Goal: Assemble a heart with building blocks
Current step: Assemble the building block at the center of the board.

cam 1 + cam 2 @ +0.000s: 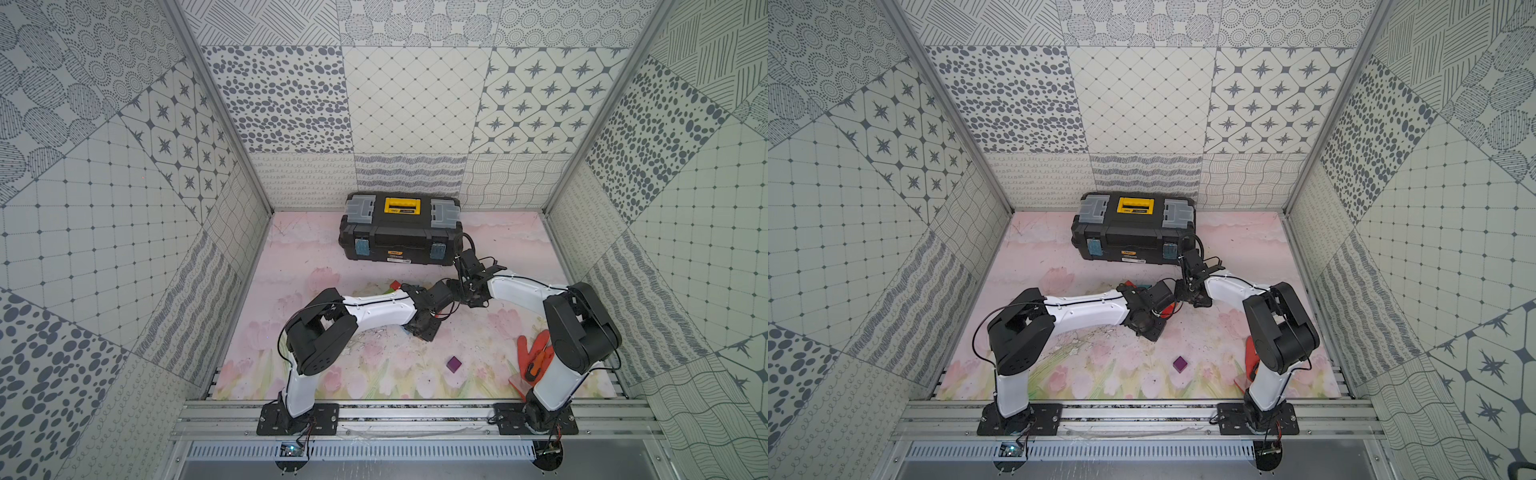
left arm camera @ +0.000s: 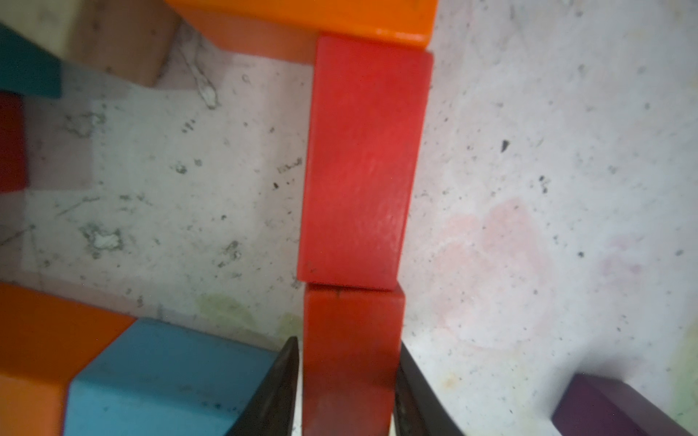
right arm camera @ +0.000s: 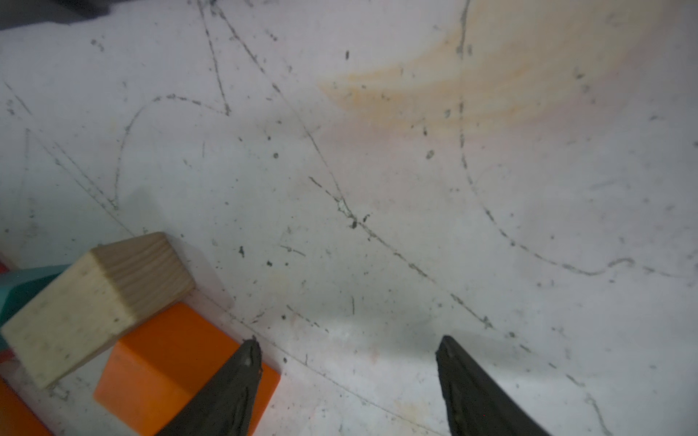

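Note:
In the left wrist view my left gripper (image 2: 347, 341) straddles a red block (image 2: 351, 377) standing on the mat, with a thin gap at each finger, so it is open. That block butts end to end against a second red block (image 2: 362, 162), which meets an orange block (image 2: 302, 15). A light blue block (image 2: 162, 377), another orange block (image 2: 37, 339) and a teal piece (image 2: 26, 64) lie nearby. The purple cube (image 1: 454, 363) sits apart, nearer the front. My right gripper (image 3: 349, 341) hangs open over bare mat beside an orange block (image 3: 170, 366) and a plain-wood block (image 3: 94, 302).
A black toolbox (image 1: 401, 232) stands at the back of the mat. A red-orange glove (image 1: 536, 353) lies front right beside the right arm. In both top views the two arms meet over the blocks and hide most of them.

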